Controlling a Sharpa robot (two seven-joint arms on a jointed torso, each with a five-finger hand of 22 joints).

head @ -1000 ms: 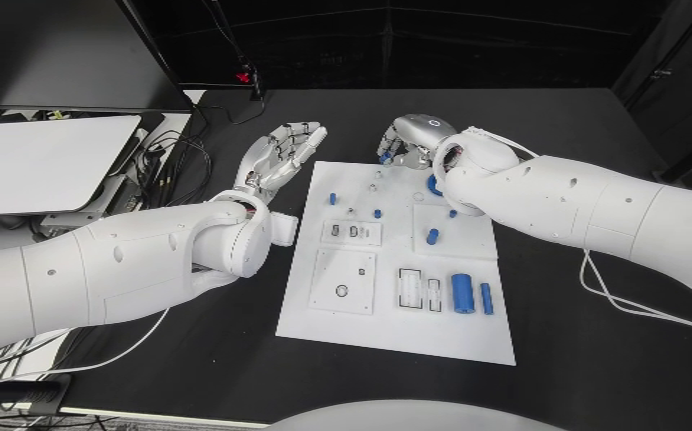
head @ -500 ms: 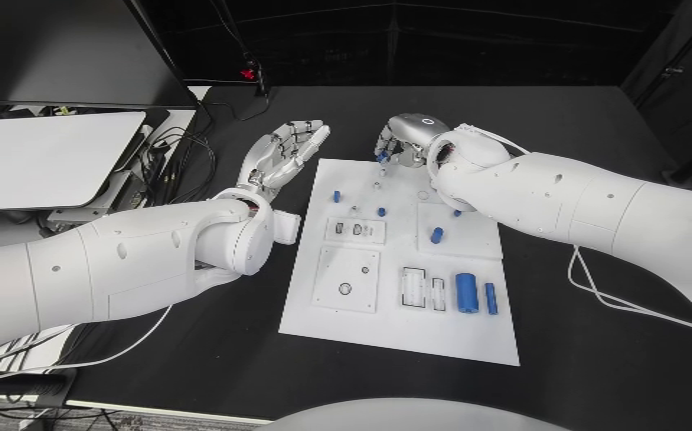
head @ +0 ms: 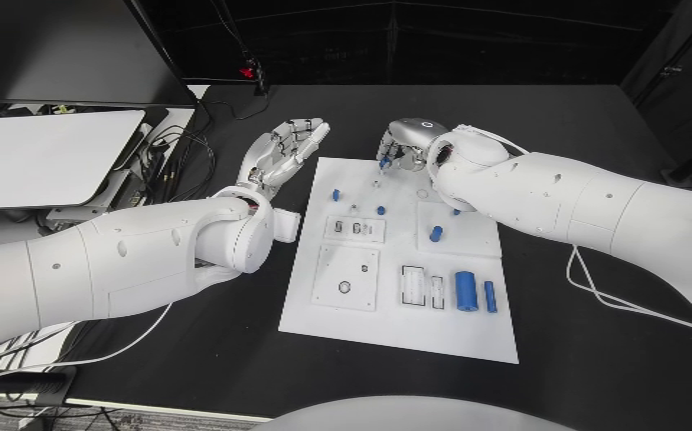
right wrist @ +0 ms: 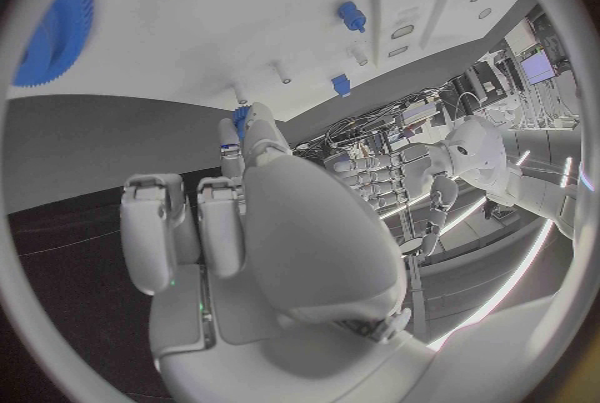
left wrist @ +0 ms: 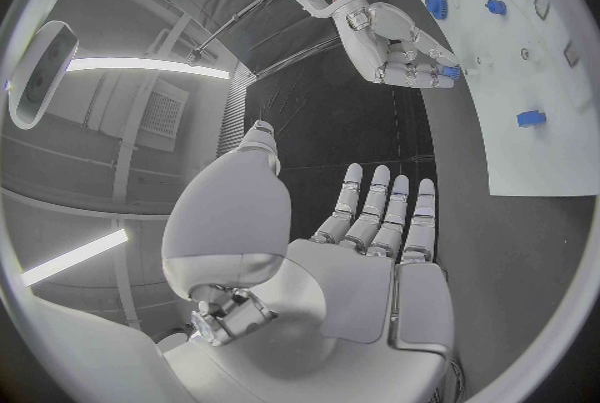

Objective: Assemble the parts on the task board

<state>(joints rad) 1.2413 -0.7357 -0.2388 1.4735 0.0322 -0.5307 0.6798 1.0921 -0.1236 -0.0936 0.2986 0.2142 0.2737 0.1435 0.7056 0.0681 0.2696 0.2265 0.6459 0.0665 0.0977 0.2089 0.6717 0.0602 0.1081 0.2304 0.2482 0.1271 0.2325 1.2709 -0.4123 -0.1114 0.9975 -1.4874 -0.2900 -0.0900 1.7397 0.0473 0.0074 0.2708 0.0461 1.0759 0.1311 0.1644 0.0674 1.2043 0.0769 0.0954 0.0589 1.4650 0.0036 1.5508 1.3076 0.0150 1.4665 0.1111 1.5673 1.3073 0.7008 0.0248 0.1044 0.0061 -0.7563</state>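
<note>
**Placing a small blue part at the far edge of the board**

Shifted slightly since a second ago: right hand [head: 408, 145], now closer over the far edge of the task board [head: 325, 291]. Left hand [head: 284, 157] unchanged, fingers spread flat, holding nothing, resting beside the board's far left corner.

Pinching a small blue part [right wrist: 241, 115] at the fingertips, other fingers curled. Lowering toward the short pegs [right wrist: 283, 74] just beyond the fingertips.

For good seating: keeping the part upright, aligning over the peg before descending, releasing only once seated. Blue gear [right wrist: 53, 29] lying well aside.
</note>
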